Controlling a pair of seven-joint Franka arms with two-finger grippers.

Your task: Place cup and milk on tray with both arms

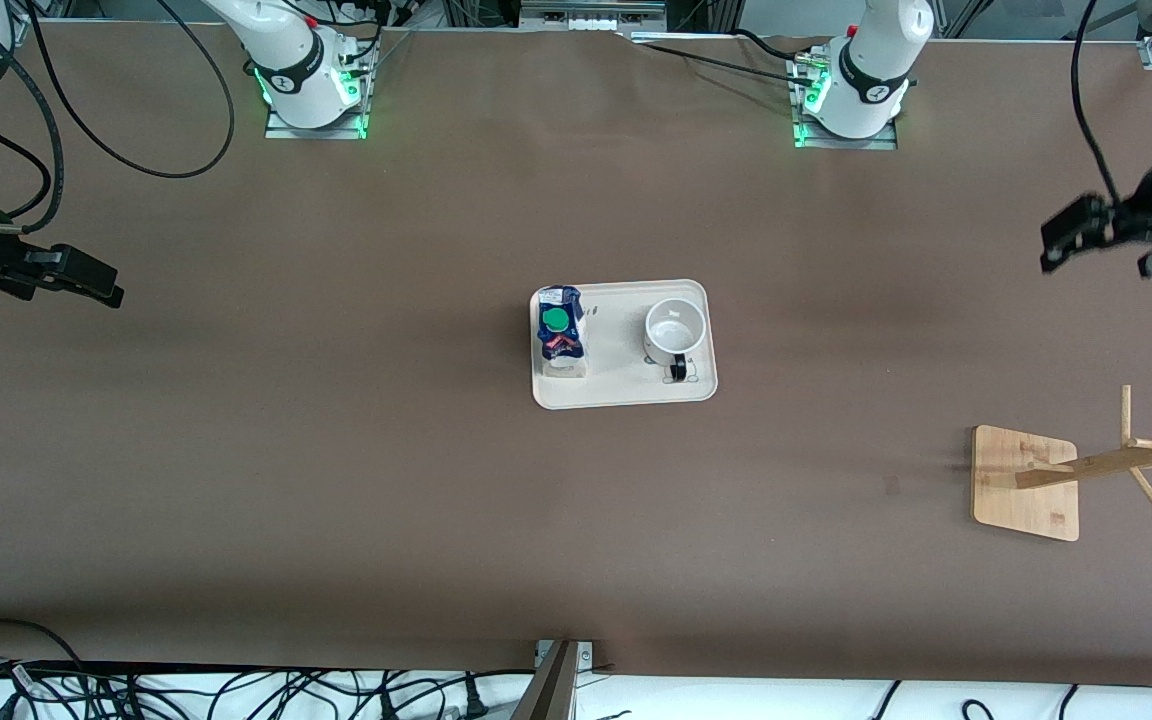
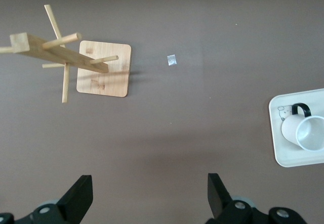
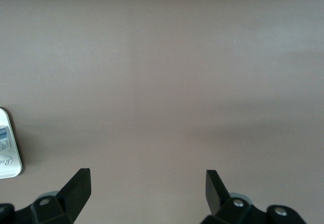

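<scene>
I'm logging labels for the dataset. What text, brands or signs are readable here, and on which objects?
"Ra": start of cursive lettering on the tray, cut off at the edge of the right wrist view.
Milk: printing on its blue and red faces, too small to read.
Cup: no text visible.

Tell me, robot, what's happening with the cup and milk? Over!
Left gripper and right gripper open, empty, over bare table at their own ends. Cup and milk upright on tray. Nothing in the way.
</scene>
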